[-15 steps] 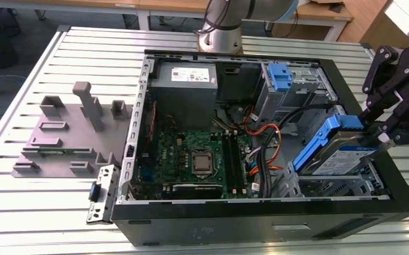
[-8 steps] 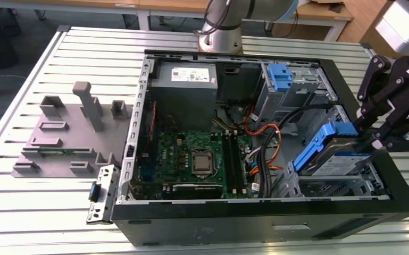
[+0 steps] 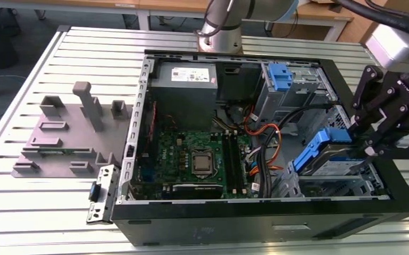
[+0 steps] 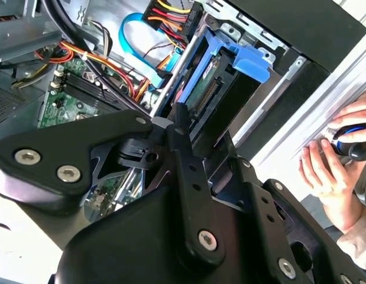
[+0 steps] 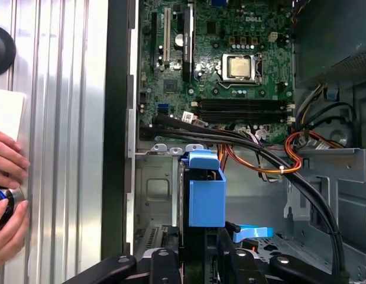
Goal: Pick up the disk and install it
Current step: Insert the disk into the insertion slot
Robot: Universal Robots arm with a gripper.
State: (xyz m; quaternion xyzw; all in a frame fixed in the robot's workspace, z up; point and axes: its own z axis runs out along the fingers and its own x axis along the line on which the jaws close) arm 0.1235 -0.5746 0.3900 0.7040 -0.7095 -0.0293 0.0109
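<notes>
While the gripper (image 3: pixel 366 150) hangs over the open computer case (image 3: pixel 261 226), its jaws are drawn narrow onto the disk (image 3: pixel 326 155), clamping it from either side. The disk stands on edge and tilted, blue side rail uppermost, partly down in the metal drive bay (image 3: pixel 346 186) at one corner of the case, beside the motherboard (image 3: pixel 197 159) and a bundle of cables (image 3: pixel 268 133). Outside the case, a person's hands (image 5: pixel 8 195) hold a dark round device at the edge of the ribbed worktop (image 3: pixel 34 202). On the opposite side of the case sits a grey fixture block (image 3: pixel 69 138).
</notes>
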